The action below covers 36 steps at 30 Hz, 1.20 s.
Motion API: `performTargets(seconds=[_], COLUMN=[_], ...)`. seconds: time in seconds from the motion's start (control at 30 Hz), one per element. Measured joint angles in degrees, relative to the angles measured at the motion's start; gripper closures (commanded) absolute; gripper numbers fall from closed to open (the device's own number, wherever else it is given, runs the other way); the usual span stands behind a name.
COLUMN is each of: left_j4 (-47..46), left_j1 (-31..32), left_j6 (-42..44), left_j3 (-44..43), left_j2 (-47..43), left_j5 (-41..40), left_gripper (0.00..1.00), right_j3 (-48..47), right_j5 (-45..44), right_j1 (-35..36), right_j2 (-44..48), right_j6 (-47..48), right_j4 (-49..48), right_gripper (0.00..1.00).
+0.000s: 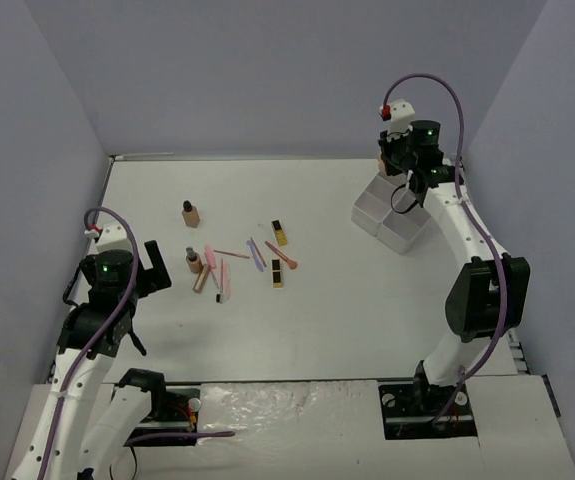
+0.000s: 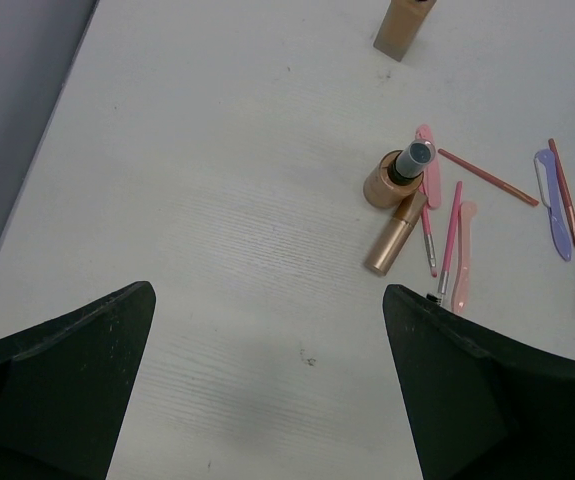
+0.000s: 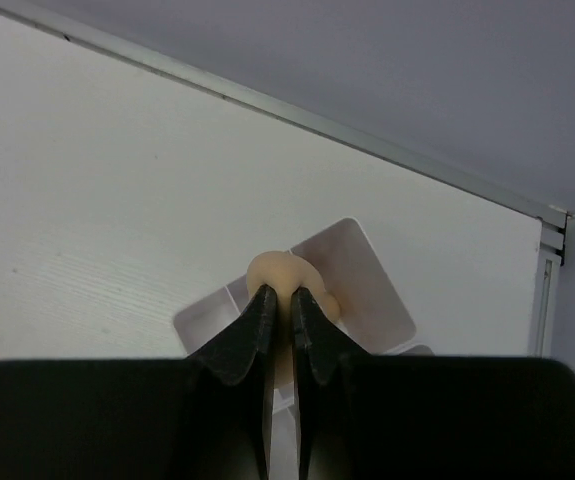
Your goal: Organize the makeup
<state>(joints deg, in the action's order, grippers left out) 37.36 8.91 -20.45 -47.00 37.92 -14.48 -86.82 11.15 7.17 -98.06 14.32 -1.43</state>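
My right gripper [image 3: 279, 292] is shut on a beige egg-shaped sponge [image 3: 285, 268] and holds it over the white tray [image 3: 367, 285]; a second beige lump [image 3: 332, 303] shows just behind the fingers. In the top view this gripper [image 1: 404, 188] hangs above the tray [image 1: 379, 212]. My left gripper [image 2: 267, 390] is open and empty over bare table, left of the makeup pile [image 1: 157, 268]. One tan bottle [image 2: 399, 175] stands upright, a gold tube [image 2: 395, 235] lies beside it, and another tan bottle [image 2: 405, 25] stands farther off. Pink pencils [image 2: 450, 240], a purple one [image 2: 552, 205] and black-and-gold lipsticks [image 1: 280, 233] lie scattered.
Grey walls close the table on the left, back and right. The tray sits at the back right near the wall rail [image 3: 367, 150]. The makeup lies in the middle [image 1: 237, 260], between the two arms.
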Motion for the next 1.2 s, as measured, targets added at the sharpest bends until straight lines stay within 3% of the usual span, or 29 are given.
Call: performTargets(seconds=[0.2,0.6,1.2], left_j4=[0.0,0.0,0.0], left_j1=[0.0,0.0,0.0], left_j6=[0.0,0.0,0.0], left_j3=[0.0,0.0,0.0], left_j2=[-0.22,-0.18,1.15], left_j5=[0.0,0.0,-0.19], left_gripper=[0.03,0.03,0.03], right_j3=[0.14,-1.28,-4.82], right_j5=[4.45,5.55,2.71], right_j1=[-4.56,-4.88,-4.88], right_j2=[-1.06,-8.78,-12.16], right_j6=[9.52,21.69,29.1], right_j4=[5.06,7.72,6.36], right_gripper=[0.97,0.99,0.99])
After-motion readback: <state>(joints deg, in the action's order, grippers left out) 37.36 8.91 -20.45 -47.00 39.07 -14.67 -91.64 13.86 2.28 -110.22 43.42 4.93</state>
